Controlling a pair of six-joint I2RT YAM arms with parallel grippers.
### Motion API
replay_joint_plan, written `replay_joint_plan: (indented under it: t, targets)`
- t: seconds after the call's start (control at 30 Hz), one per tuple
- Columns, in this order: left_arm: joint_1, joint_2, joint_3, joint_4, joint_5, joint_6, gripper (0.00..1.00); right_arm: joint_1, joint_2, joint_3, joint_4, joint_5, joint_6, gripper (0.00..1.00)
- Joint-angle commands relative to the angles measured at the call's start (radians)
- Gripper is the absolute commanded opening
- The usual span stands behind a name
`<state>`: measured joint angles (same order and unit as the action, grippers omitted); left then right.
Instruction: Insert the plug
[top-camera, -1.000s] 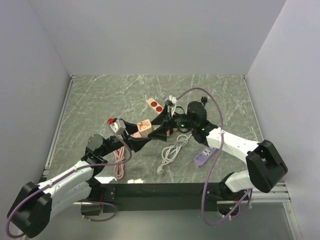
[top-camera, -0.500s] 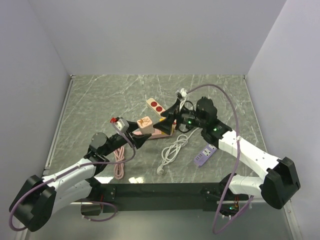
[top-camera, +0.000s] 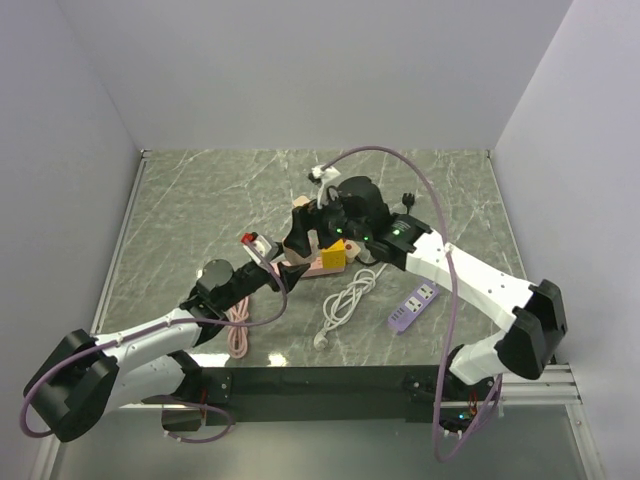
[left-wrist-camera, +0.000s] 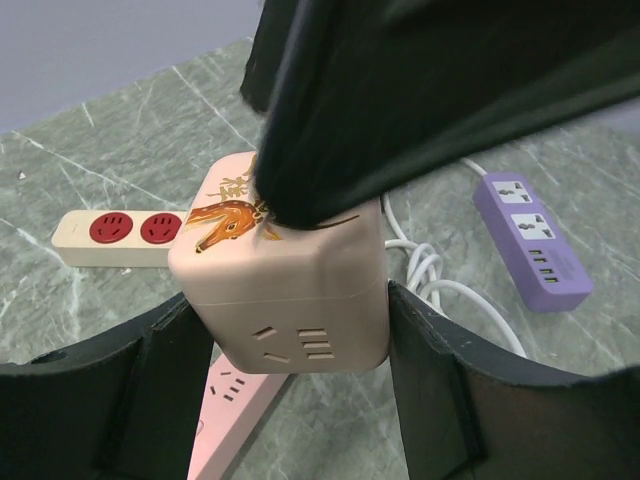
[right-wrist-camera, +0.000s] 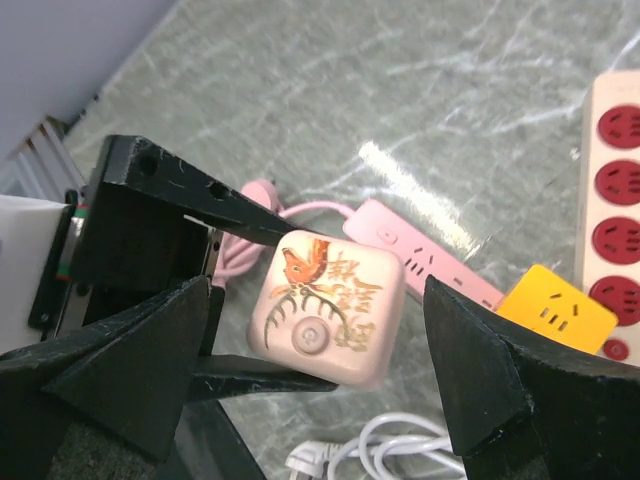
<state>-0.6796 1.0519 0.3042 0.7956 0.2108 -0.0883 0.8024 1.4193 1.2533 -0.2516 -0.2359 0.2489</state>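
left fingers (left-wrist-camera: 440, 400): clenched on a pink cube adapter (left-wrist-camera: 285, 300), one finger on each side face. Deer print on top, socket slots facing the left wrist cam. The cube looks lifted, with the pink power strip (right-wrist-camera: 420, 250) showing below it.

right fingers (right-wrist-camera: 480, 380): released and spread wide, straddling the same pink cube from above. In the right wrist view there is a gap on both sides, so no grip. In the left wrist view one right finger overlaps the cube's top edge; can't tell if it touches.

the plug (top-camera: 333, 258): yellow cube at centre of the top view, just right of the finger cluster. It is down at the far end of the pink power strip, next to the near end of the beige strip with red sockets (right-wrist-camera: 615, 200). Can't tell whether it's seated in the pink strip or just lying against it. Both sets of fingers are apart from it. In the right wrist view it sits at the right edge, slots facing up.

Rest of the counter (top-camera: 200, 200):
- purple power strip (top-camera: 415, 305), lower right of centre, well apart from the cluster
- white cable (top-camera: 345, 298), coiled between the purple strip and the pink strip
- pink cable (top-camera: 238, 330), lower left, beside the left arm
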Motion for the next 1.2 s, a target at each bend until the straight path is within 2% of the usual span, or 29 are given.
replay_joint_plan:
  t: [0.0,0.13,0.33,0.4,0.47,0.5,0.63,0.67,0.7,0.73,0.77,0.8,0.83,0.9,1.13,1.17]
  targets:
    - [-0.02,0.002,0.052,0.024,-0.062,0.047,0.01,0.03,0.038,0.078,-0.115,0.075,-0.034,0.93]
    - [-0.032,-0.004,0.053,0.01,-0.079,0.058,0.01,0.049,0.093,0.147,-0.187,0.106,-0.057,0.93]
    - [-0.041,0.0,0.052,0.014,-0.082,0.067,0.01,0.069,0.148,0.19,-0.255,0.067,-0.089,0.93]
    - [-0.044,-0.003,0.052,0.014,-0.083,0.068,0.01,0.069,0.164,0.195,-0.271,0.053,-0.094,0.9]
    - [-0.047,-0.003,0.05,0.014,-0.093,0.07,0.01,0.069,0.187,0.205,-0.282,0.043,-0.096,0.84]
    - [-0.048,-0.004,0.049,0.016,-0.094,0.068,0.01,0.069,0.191,0.204,-0.285,0.04,-0.091,0.73]
    - [-0.051,0.002,0.05,0.014,-0.128,0.059,0.01,0.066,0.207,0.193,-0.287,0.044,-0.085,0.43]
    - [-0.051,0.003,0.05,0.014,-0.14,0.049,0.09,0.067,0.21,0.192,-0.287,0.05,-0.083,0.36]
    - [-0.049,0.008,0.052,0.014,-0.161,0.044,0.16,0.063,0.213,0.187,-0.284,0.059,-0.071,0.14]
    - [-0.051,0.008,0.052,0.014,-0.171,0.039,0.23,0.058,0.211,0.181,-0.278,0.082,-0.062,0.0]
    - [-0.051,0.011,0.052,0.016,-0.18,0.032,0.42,0.054,0.208,0.172,-0.269,0.089,-0.054,0.0]
    - [-0.051,0.011,0.049,0.02,-0.189,0.03,0.53,0.043,0.204,0.163,-0.247,0.095,-0.047,0.0]
    - [-0.051,0.01,0.046,0.022,-0.194,0.03,0.7,0.025,0.19,0.143,-0.236,0.11,-0.03,0.0]
    - [-0.051,0.013,0.046,0.022,-0.2,0.027,0.76,-0.002,0.17,0.117,-0.203,0.136,-0.007,0.0]
    - [-0.049,0.042,0.021,0.051,-0.209,0.022,0.79,-0.095,0.05,-0.004,-0.156,0.201,0.013,0.0]
    - [-0.049,0.052,0.021,0.063,-0.259,0.016,0.8,-0.095,0.043,-0.014,-0.158,0.204,0.013,0.0]
